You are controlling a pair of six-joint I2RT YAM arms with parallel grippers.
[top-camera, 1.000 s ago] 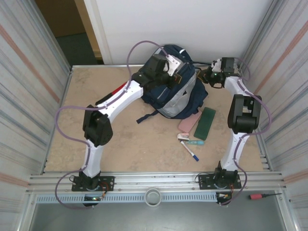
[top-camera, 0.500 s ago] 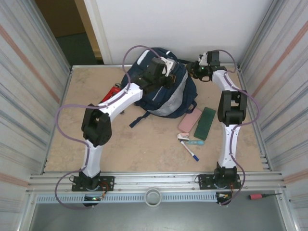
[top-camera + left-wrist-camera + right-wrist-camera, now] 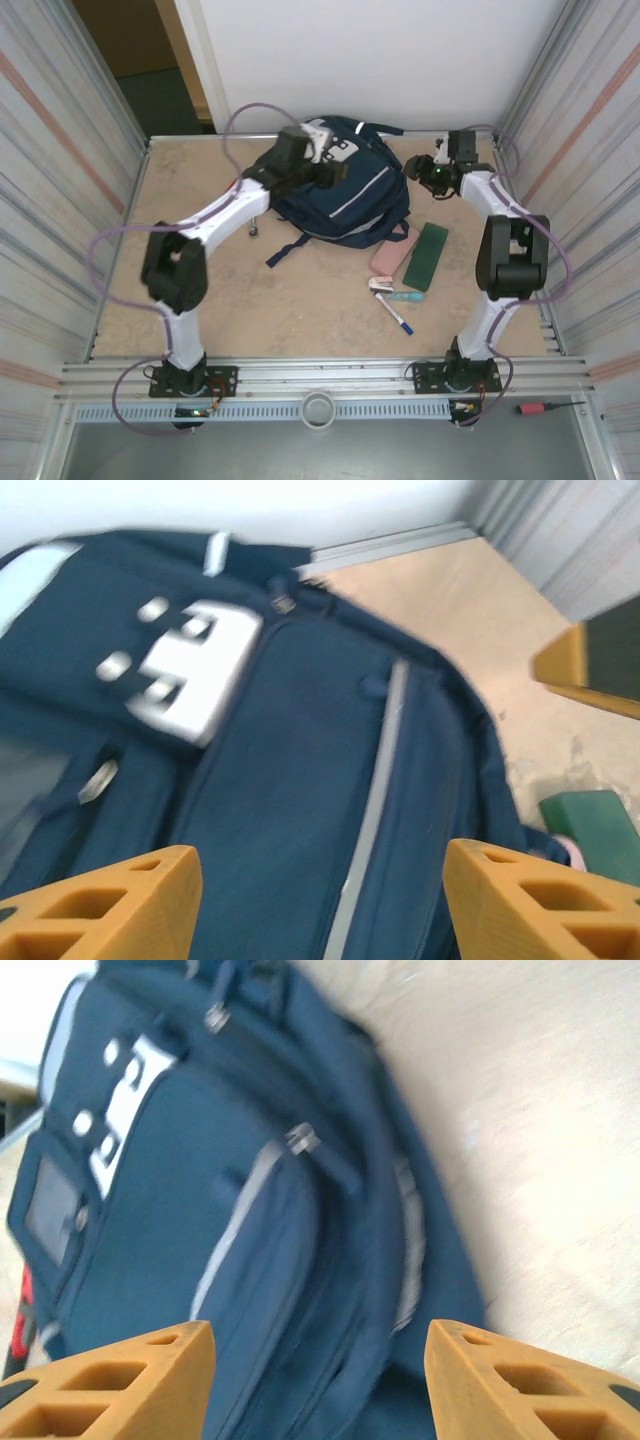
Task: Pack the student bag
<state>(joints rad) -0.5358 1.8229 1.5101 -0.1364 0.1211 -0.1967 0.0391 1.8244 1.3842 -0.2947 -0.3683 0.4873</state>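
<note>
Lying along the far table (image 3: 180,180) edge, student bag (image 3: 345,195), open room leftward.

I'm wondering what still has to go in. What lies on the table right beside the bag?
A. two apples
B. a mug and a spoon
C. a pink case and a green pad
C: a pink case and a flat green pad lie side by side on the table at the near right edge of the bag.
</note>
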